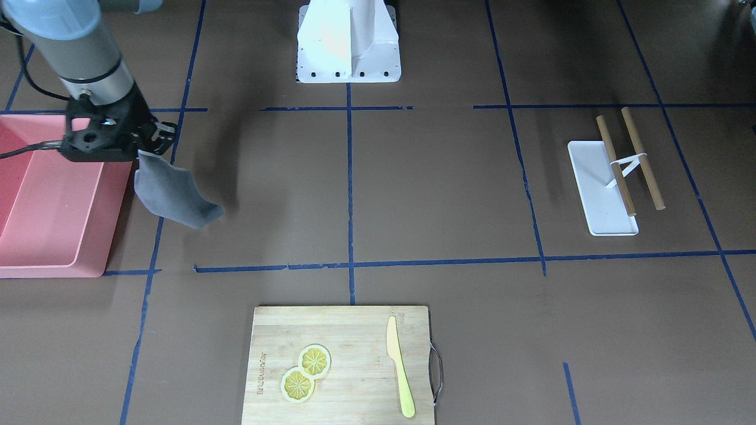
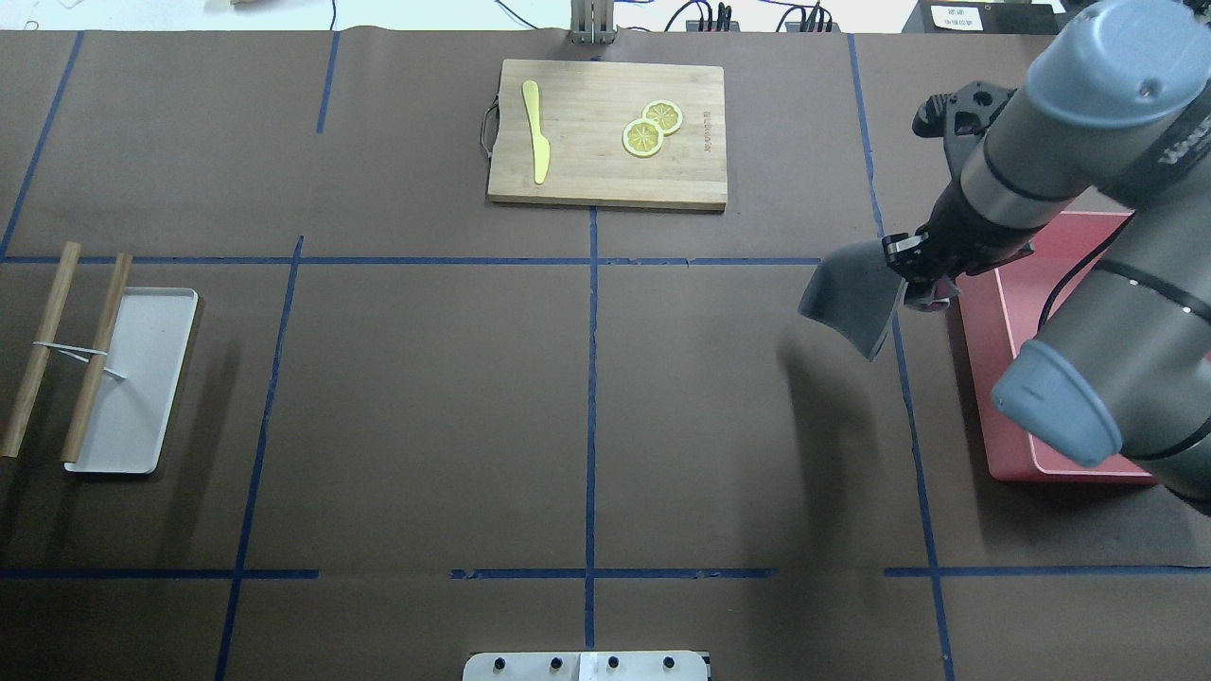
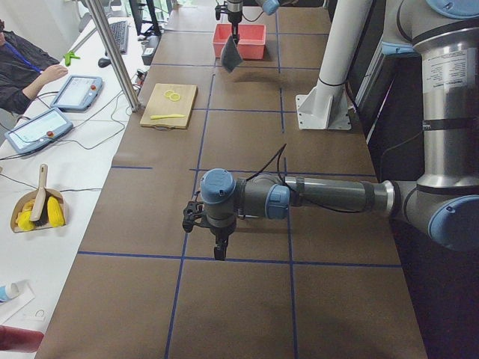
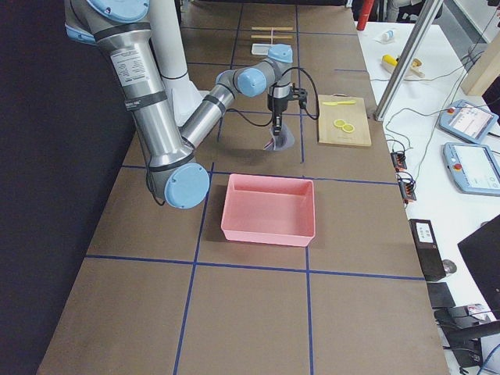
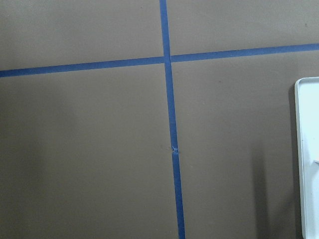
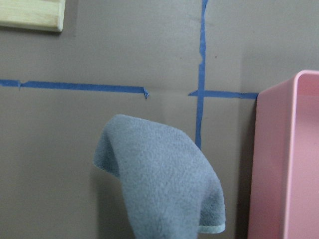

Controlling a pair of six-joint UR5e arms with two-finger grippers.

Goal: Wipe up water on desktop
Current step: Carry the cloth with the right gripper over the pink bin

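The desktop (image 1: 437, 189) is matte brown with blue tape lines. No water shows on it in any view. My right gripper (image 1: 144, 144) hangs above the desktop beside the pink bin, shut on one corner of a grey cloth (image 1: 174, 198). The cloth (image 6: 159, 174) droops free of the surface with its shadow below. In the overhead view the right gripper (image 2: 913, 274) holds the cloth (image 2: 851, 295) over a tape line. My left gripper (image 3: 218, 253) shows only in the exterior left view, pointing down low over the desktop; I cannot tell if it is open or shut.
A pink bin (image 1: 94, 224) stands right beside the right gripper. A bamboo cutting board (image 1: 354, 336) carries two lemon slices (image 1: 306, 373) and a yellow knife (image 1: 399, 366). A white tray (image 1: 596, 195) with two wooden sticks (image 1: 641, 156) lies on the left arm's side.
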